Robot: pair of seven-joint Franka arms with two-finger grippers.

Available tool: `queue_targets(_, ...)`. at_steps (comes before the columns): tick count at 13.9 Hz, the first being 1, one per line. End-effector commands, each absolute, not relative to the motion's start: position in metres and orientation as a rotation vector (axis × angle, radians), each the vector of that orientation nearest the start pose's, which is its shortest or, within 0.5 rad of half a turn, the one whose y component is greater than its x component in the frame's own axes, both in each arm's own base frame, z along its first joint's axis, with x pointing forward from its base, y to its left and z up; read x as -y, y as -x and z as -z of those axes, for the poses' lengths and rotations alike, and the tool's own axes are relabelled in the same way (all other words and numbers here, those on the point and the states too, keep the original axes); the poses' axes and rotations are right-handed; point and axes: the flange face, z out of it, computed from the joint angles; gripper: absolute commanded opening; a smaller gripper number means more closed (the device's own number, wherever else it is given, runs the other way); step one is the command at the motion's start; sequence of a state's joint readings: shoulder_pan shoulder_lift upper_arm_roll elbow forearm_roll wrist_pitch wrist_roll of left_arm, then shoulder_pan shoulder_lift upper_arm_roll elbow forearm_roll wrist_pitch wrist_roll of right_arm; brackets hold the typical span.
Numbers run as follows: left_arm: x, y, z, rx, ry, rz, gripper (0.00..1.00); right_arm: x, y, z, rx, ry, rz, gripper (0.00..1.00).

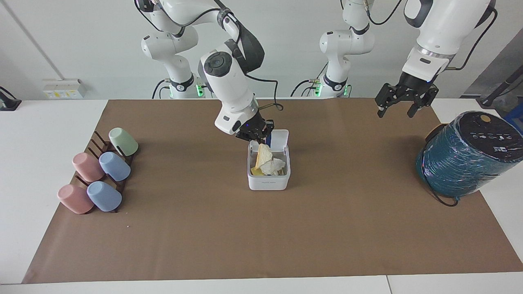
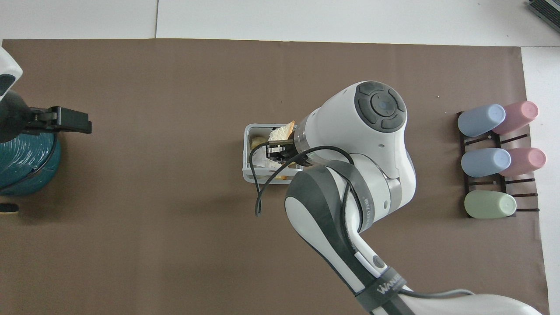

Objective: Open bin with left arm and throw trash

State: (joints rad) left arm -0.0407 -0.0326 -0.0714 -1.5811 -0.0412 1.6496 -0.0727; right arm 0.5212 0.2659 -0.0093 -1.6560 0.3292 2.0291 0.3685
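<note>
The white bin [image 1: 268, 183] stands mid-mat with its lid [image 1: 279, 138] tipped up on the side nearer the robots. My right gripper [image 1: 256, 139] is shut on the tan bread wedge [image 1: 263, 156] and holds it hanging into the bin's mouth. One white paper wad [image 1: 275, 166] and some yellow scraps lie inside. In the overhead view the right arm covers much of the bin [image 2: 246, 151], and the wedge [image 2: 282, 130] shows at its rim. My left gripper [image 1: 401, 107] is open, empty and raised over the mat's edge next to the teal cylinder; it also shows in the overhead view [image 2: 70, 122].
A big teal-wrapped cylinder [image 1: 470, 153] stands at the left arm's end of the table [image 2: 24, 162]. A dark rack of several pastel cups [image 1: 100, 175] lies at the right arm's end [image 2: 494, 162].
</note>
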Motion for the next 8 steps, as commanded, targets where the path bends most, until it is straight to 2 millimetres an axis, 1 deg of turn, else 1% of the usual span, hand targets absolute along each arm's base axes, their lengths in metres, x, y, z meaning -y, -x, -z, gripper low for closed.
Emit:
queue_targets(1,0.054,-0.553,-0.658,-0.057,3.16,0.104,1.0,-0.337,-0.561,-0.465,-0.082,2.803,-0.075,0.0)
queue_targets(2,0.04,-0.549,-0.653,-0.057,3.157,0.064,1.0,-0.337,-0.562,-0.463,-0.108,2.802,-0.079,0.0)
queue_targets(3,0.036,-0.539,-0.648,-0.083,3.153,0.021,1.0,-0.337,-0.562,-0.463,-0.126,2.801,-0.085,0.0)
queue_targets(4,0.028,-0.534,-0.642,-0.059,3.153,-0.001,1.0,-0.336,-0.561,-0.461,-0.145,2.803,-0.093,0.0)
queue_targets(7,0.022,-0.524,-0.64,-0.037,3.151,-0.013,1.0,-0.337,-0.56,-0.456,-0.153,2.805,-0.1,0.0)
queue_targets(8,0.022,-0.521,-0.639,-0.034,3.15,-0.013,1.0,-0.341,-0.559,-0.453,-0.146,2.805,-0.095,0.0)
